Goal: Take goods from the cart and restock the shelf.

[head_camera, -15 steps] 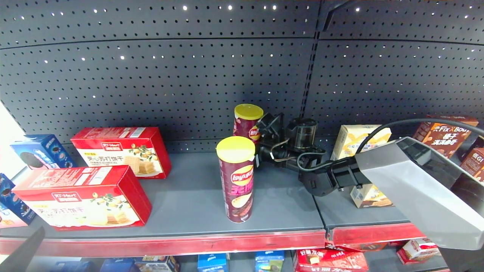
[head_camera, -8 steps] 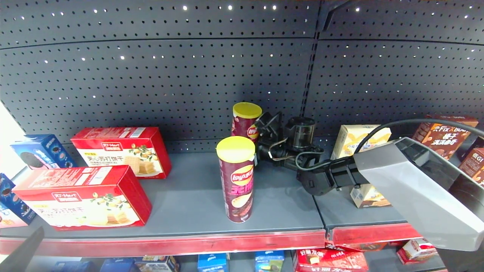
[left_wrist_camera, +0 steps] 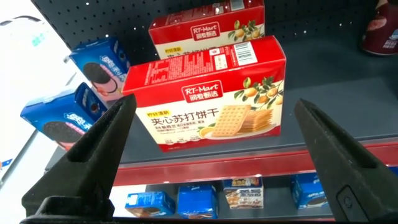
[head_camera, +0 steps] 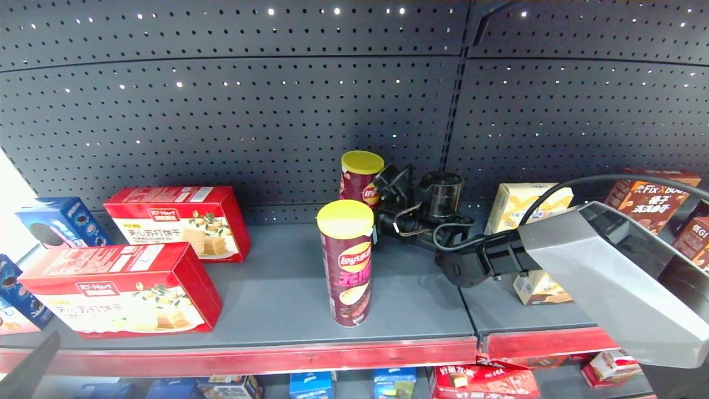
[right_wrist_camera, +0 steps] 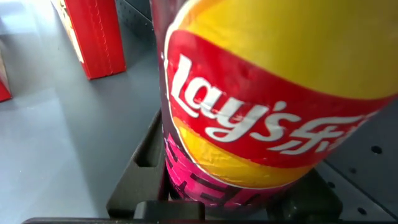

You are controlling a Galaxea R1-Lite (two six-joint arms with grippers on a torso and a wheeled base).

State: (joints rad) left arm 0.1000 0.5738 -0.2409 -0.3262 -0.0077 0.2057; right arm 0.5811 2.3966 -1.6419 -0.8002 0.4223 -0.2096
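Landmark: the front can [head_camera: 347,263], a maroon tube with a yellow lid, stands upright near the front edge of the shelf [head_camera: 266,293].
Rear can: the rear can [head_camera: 361,176] is a 2nd tube of the same kind, upright just behind the front can. The front can hides its base, so I cannot tell whether it rests on the shelf.
Right gripper: the right gripper [head_camera: 378,204] comes in from the right of the front can. Its jaws are closed against the sides of the rear can, which bulges close in the right wrist view [right_wrist_camera: 273,112].
Left gripper: the left gripper [left_wrist_camera: 211,174] is low and out in front, left of the front can. Its jaws are spread wide with nothing between them.
Red boxes: 2 lie left of the front can, the near red box [head_camera: 119,291] in front of the far red box [head_camera: 177,221].
Blue boxes: the blue boxes [head_camera: 61,221] are farther left of the front can, past the red ones.
Yellow box: the yellow box [head_camera: 526,208] stands right of the front can, beyond the right arm.
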